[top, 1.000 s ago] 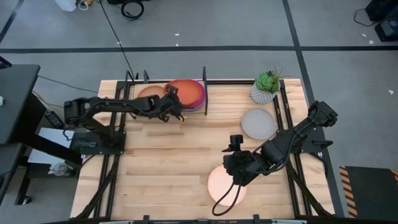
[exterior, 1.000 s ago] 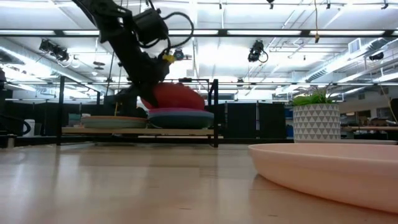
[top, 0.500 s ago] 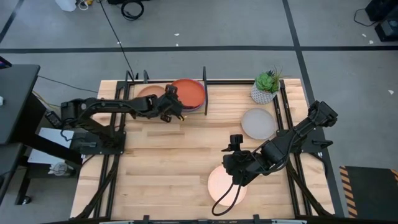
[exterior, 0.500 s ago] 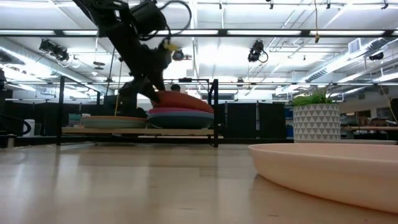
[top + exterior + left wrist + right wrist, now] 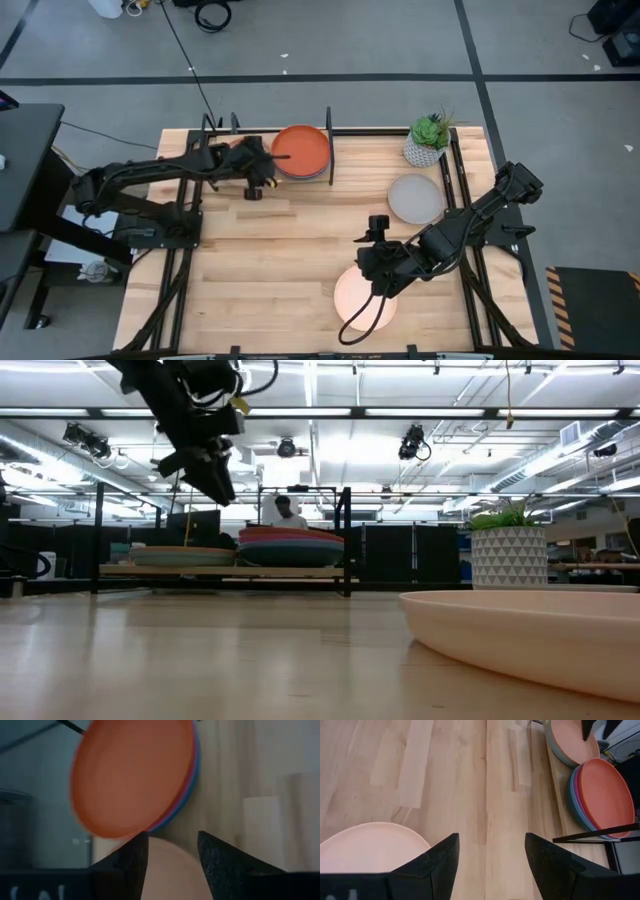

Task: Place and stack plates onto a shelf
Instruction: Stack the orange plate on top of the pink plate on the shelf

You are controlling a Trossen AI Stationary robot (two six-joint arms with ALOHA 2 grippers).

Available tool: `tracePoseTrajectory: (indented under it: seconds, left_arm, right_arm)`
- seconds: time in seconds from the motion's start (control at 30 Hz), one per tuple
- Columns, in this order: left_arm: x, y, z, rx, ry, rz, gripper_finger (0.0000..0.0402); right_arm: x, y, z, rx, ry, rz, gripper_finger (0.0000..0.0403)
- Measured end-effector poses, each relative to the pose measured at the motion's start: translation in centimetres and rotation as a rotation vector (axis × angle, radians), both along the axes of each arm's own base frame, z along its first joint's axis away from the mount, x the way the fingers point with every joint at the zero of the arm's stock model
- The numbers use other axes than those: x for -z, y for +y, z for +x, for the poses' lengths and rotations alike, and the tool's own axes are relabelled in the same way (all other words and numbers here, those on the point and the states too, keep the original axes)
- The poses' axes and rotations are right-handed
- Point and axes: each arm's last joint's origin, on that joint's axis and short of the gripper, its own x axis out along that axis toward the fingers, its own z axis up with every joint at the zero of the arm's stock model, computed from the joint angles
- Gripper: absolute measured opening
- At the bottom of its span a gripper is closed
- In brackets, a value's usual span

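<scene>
Jaws of the left gripper [image 5: 262, 172] are spread and hold nothing; the gripper sits in the upper left of the high view, just beside the orange-red plate [image 5: 300, 148]. That plate tops a stack on the right half of the shelf [image 5: 225, 570], over magenta and blue plates. A tan plate [image 5: 571, 737] lies on the shelf's left half. Jaws of the right gripper [image 5: 366, 268] are spread above the worktop [image 5: 270, 260], near the cream plate [image 5: 360, 296] at lower centre. A grey plate [image 5: 415, 198] lies at right.
</scene>
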Motion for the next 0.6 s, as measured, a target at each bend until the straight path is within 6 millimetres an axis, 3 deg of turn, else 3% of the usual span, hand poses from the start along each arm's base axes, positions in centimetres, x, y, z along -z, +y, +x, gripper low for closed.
tracePoseTrajectory:
  seconds: [0.1, 0.3, 0.6]
  left_arm:
    - [0.9, 0.4, 0.1, -0.014, 0.007, -0.04, 0.0176]
    - [3.1, 1.5, -0.2, -0.052, -0.032, 0.043, 0.0176]
    - [4.9, 2.3, -0.4, -0.029, -0.087, 0.149, 0.0176]
  right_arm:
    - [0.5, 0.0, 0.0, -0.001, 0.003, -0.003, 0.0232]
    - [1.6, -0.1, -0.1, -0.002, 0.034, -0.015, 0.0232]
    - [1.6, -0.2, 0.0, -0.003, 0.024, -0.011, 0.0232]
